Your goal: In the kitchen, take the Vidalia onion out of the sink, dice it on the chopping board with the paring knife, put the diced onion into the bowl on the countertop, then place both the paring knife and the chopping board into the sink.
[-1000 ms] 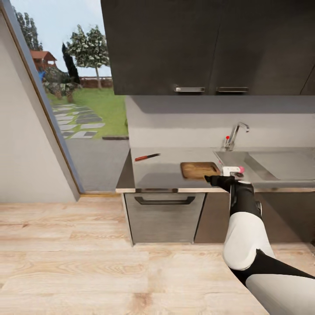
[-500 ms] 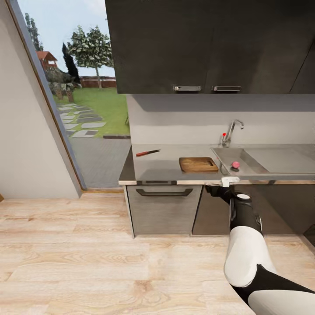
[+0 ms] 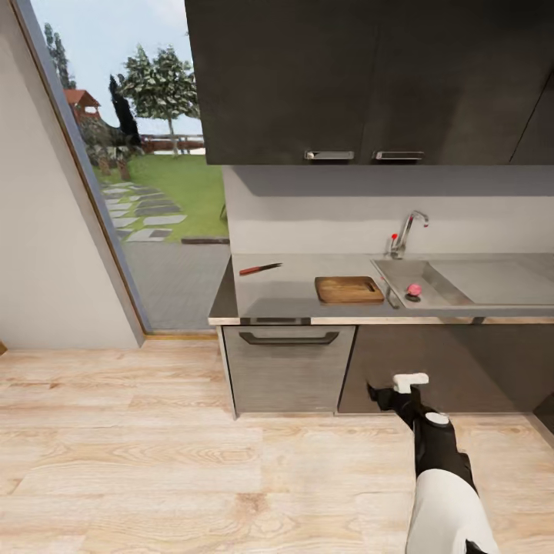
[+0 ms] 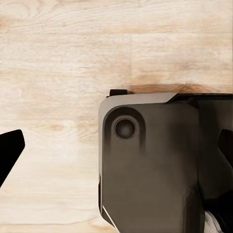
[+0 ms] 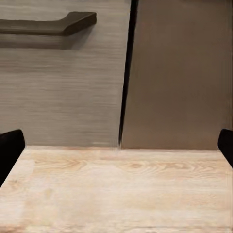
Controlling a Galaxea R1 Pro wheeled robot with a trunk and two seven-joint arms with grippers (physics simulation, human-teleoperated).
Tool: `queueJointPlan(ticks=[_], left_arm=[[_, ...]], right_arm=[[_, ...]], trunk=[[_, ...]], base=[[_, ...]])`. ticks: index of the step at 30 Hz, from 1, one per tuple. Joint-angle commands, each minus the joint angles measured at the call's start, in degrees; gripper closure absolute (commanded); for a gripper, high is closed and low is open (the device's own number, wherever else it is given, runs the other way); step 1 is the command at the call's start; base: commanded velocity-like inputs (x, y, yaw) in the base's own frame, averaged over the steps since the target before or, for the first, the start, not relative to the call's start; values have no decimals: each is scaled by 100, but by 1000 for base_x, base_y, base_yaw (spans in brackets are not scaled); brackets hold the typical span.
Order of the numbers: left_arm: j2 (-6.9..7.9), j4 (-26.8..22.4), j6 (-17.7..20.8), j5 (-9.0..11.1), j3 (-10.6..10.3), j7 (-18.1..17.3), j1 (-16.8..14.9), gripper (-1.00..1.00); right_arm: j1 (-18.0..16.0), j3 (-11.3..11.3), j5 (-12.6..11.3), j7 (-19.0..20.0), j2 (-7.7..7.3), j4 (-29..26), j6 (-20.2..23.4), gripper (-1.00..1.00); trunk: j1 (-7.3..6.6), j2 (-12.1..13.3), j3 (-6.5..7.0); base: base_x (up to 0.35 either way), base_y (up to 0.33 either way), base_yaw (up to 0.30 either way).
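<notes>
Lowered since half a second earlier, the right arm had dropped from the bench edge, so the right tool (image 3: 385,394) hung in front of the dark cabinet doors, above the floor; a second earlier the whole scene also sat differently, so the camera had shifted.

From the head view, one chopping board (image 3: 348,289) lay flat on the bench (image 3: 277,296), just left of the sink (image 3: 462,281). One paring knife (image 3: 259,268) lay far left, well apart from the board. One small reddish ball, probably the onion (image 3: 414,289), sat in the near left corner of the basin. One tap (image 3: 405,233) stood behind. I judged the onion round, smooth and light, likely to roll, so best pinched across its middle; the knife stiff and thin, best taken by its handle.

Along the left wrist, wooden floor and the robot's own dark base (image 4: 155,165) showed; the fingertips stood wide apart, released.

Along the right wrist, one drawer handle (image 5: 48,24) and cabinet fronts showed; that tool was likewise spread, holding nothing.
</notes>
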Motion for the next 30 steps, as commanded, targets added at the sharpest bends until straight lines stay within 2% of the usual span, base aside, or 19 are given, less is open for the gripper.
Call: queueJointPlan(ticks=[1,6,9,10,13,17,19,26,30], left_arm=[[0,3,-18,-1,9,0,-4,-100],[6,3,-18,-1,14,2,-5,-100],[28,3,-18,-1,24,7,-5,-100],[33,3,-18,-1,25,7,-5,-100],[46,7,-18,12,27,8,-5,-100],[52,11,-18,16,28,9,-4,-100],[53,11,-18,16,28,9,-5,-100],[53,12,-18,17,28,9,-5,-100],[53,11,-18,17,29,9,-4,-100]], right_arm=[[87,-115,51,47,8,9,-2,-100],[455,-469,304,47,8,204,-310,-100],[655,-878,588,37,8,742,-717,-100],[680,-954,641,34,-21,875,-785,-100],[826,-1326,957,7,-528,1777,-1124,-100],[1115,-1458,1105,-255,-970,2634,-1450,-100],[1274,-1475,1127,-465,-1045,2860,-1584,-100],[1895,-1492,1156,-1076,-1115,3313,-1825,-100],[2380,-1492,1159,-1391,-1114,3576,-1846,-100]], trunk=[[4,-12,-12],[4,-12,-12],[4,-12,-12],[4,-12,-12],[4,-12,-12],[4,-12,-12],[4,-12,-12],[4,-12,-12],[4,-12,-12]], base=[[0,0,0],[0,0,0],[0,0,0],[0,0,0],[0,0,0],[0,0,0],[0,0,0],[0,0,0],[0,0,0]])
